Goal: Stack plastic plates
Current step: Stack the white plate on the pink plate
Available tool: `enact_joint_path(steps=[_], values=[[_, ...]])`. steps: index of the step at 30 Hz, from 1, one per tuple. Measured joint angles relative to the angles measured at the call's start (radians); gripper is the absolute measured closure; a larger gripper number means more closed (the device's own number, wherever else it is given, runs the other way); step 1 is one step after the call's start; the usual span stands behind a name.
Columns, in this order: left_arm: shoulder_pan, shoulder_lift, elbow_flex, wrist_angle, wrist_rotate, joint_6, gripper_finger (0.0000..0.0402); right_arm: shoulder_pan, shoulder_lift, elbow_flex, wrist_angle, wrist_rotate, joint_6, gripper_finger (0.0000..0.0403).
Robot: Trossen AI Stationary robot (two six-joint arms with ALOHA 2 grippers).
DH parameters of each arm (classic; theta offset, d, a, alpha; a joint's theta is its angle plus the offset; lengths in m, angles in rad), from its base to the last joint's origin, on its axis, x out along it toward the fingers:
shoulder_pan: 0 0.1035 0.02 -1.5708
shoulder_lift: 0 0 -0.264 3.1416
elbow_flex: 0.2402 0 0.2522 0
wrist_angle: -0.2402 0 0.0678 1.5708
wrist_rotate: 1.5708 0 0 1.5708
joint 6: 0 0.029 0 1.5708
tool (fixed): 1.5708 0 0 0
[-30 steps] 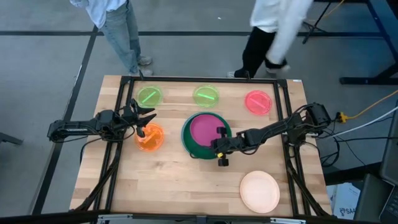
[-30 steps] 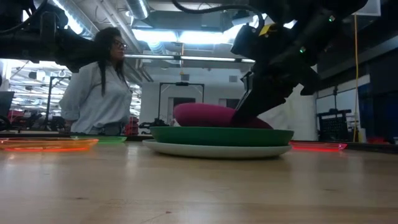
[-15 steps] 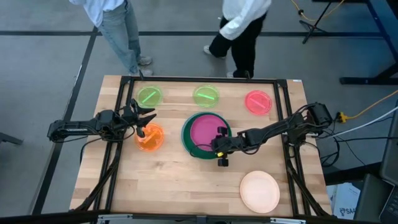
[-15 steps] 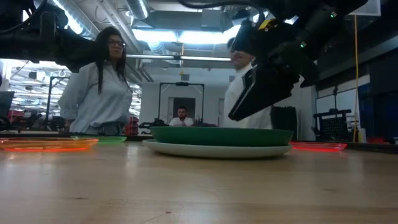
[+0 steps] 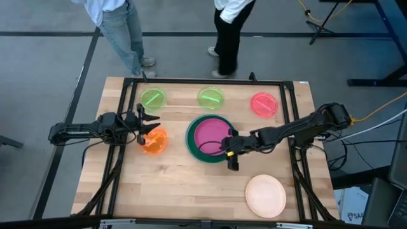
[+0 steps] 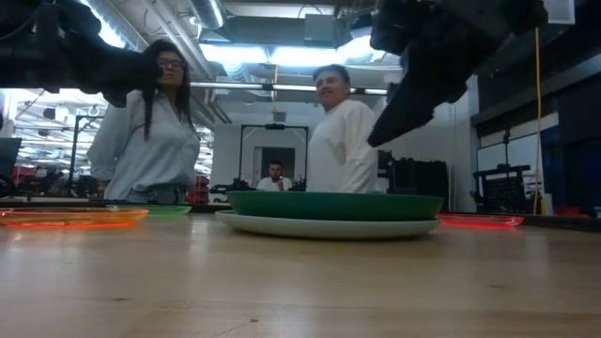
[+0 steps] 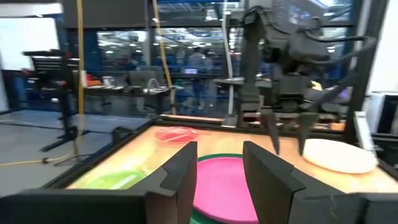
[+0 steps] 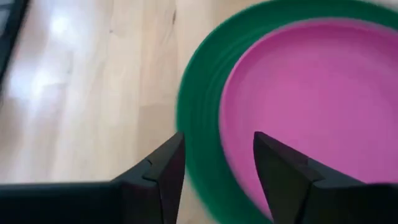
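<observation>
Overhead and bench-level views of a plate-stacking setup. At the middle of the bench [image 5: 178,191] a magenta plate [image 5: 211,135] lies inside a dark green plate [image 5: 194,147]; from the low view a pale plate [image 6: 329,226] lies under the green one. The right end effector [image 5: 232,154] sits at the near right rim of this stack, raised above it, its fingers [image 8: 163,171] parted and empty, with the green rim showing between them in the right wrist view. The left end effector [image 5: 147,124] is over the far edge of the orange plate [image 5: 154,142], just left of the stack; its fingers [image 7: 185,171] stand apart with nothing between them. Along the far edge of the bench lie two lime plates [image 5: 152,98] [image 5: 210,98] and a pink plate [image 5: 264,104], each apart from the others. A peach plate [image 5: 266,195] lies alone near the front right corner. Two people stand beyond the far edge: one in a light shirt [image 6: 148,141], one in white [image 6: 344,141].
</observation>
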Motion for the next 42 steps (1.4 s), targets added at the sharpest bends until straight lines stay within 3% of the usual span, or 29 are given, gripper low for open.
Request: enact_joint_path(steps=[3, 11, 17, 23, 32, 42], values=[[0.000, 0.016, 0.000, 0.005, 0.048, -0.021, 0.0279, 0.028, -0.024, 0.000, -0.055, -0.035, 0.084, 0.0226], [-0.005, 0.142, 0.000, 0.135, 0.113, -0.075, 0.0279, 0.173, -0.047, 0.000, -0.135, 0.020, 0.274, 0.0226], [-0.034, 0.256, 0.000, 0.309, 0.116, -0.057, 0.0279, 0.295, -0.047, 0.000, -0.267, 0.026, 0.492, 0.0227], [-0.043, 0.320, 0.000, 0.330, 0.068, -0.043, 0.0279, 0.410, -0.047, 0.000, -0.436, 0.027, 0.626, 0.0227], [-0.042, 0.347, 0.000, 0.330, 0.062, -0.073, 0.0279, 0.499, -0.041, -0.003, -0.615, 0.008, 0.664, 0.0227], [-0.042, 0.347, 0.000, 0.330, 0.064, -0.073, 0.0279, 0.496, -0.038, -0.102, -0.533, -0.051, 0.659, 0.0227]])
